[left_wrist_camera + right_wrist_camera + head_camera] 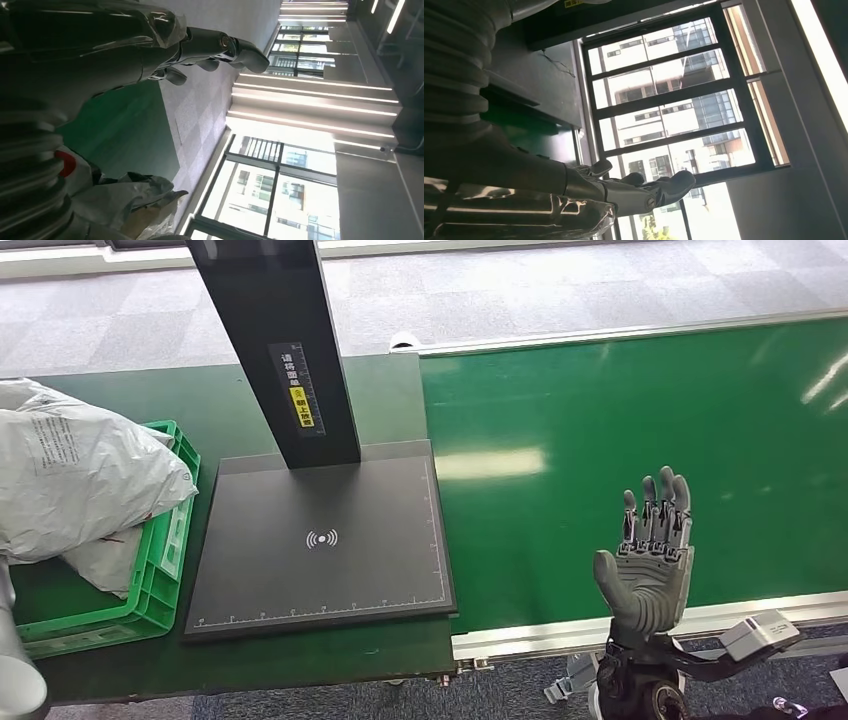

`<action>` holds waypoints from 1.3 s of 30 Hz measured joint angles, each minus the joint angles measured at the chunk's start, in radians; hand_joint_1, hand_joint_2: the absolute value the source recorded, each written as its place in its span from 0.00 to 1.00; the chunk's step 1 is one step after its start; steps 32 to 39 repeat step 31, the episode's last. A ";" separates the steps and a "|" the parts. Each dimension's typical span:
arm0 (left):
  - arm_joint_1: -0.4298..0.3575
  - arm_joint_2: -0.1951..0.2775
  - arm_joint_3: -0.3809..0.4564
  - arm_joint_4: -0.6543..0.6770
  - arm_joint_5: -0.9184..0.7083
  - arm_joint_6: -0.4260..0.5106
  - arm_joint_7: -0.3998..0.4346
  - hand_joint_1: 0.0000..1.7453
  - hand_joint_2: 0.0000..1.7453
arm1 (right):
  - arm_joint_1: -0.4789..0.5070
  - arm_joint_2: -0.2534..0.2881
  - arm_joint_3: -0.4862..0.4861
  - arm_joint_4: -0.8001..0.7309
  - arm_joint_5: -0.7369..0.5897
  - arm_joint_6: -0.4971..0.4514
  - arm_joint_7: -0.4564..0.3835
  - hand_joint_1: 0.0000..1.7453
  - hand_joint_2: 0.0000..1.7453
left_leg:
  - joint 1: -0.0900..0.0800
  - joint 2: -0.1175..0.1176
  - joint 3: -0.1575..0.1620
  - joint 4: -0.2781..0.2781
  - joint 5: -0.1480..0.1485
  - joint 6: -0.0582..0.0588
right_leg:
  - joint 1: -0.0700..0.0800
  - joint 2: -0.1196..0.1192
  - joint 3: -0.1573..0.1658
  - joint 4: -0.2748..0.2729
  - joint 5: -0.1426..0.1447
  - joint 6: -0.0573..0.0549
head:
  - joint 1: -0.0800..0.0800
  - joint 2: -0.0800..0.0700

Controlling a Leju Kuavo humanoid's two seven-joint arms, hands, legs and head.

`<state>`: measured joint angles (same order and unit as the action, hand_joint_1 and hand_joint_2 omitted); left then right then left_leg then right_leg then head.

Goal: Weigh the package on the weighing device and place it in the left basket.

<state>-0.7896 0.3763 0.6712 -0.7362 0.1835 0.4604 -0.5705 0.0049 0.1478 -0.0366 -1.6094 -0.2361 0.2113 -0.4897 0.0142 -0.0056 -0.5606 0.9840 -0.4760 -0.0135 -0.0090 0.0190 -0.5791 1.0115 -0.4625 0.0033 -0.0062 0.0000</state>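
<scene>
A white-grey plastic package lies in the green basket at the left of the table, bulging over its rim. The black weighing device, with its dark post, stands beside the basket; its plate is bare. My right hand is raised, palm up and fingers spread, over the near edge of the green conveyor; it holds nothing. The right wrist view shows that right hand stretched out. In the left wrist view my left hand is extended and empty, with crumpled package wrap beneath it.
The green conveyor belt runs to the right of the scale, edged by a pale metal rail. Grey tiled floor lies beyond the table. Windows and ceiling lights appear in both wrist views.
</scene>
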 joint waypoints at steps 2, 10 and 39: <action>0.002 -0.003 0.004 -0.011 0.017 -0.009 -0.015 0.00 1.00 | 0.005 0.000 0.000 0.000 0.000 -0.004 0.000 0.00 1.00 | 0.000 0.000 0.000 0.000 0.000 0.000 | 0.000 0.000 0.000 0.000 0.000 0.000 | 0.000 0.000; 0.061 -0.055 -0.008 -0.189 0.056 -0.046 -0.022 0.00 1.00 | 0.009 0.000 -0.001 0.000 0.002 -0.014 0.004 0.00 1.00 | 0.000 0.001 0.000 0.000 0.000 0.000 | 0.000 0.000 0.000 0.000 0.000 0.000 | 0.000 0.000; 0.461 -0.263 -0.400 -1.128 -0.223 0.041 -0.122 0.00 1.00 | 0.026 -0.001 -0.009 0.000 0.004 -0.048 -0.013 0.00 1.00 | -0.001 0.000 -0.001 0.000 -0.001 0.000 | -0.001 0.000 -0.001 -0.001 0.000 0.001 | 0.000 0.000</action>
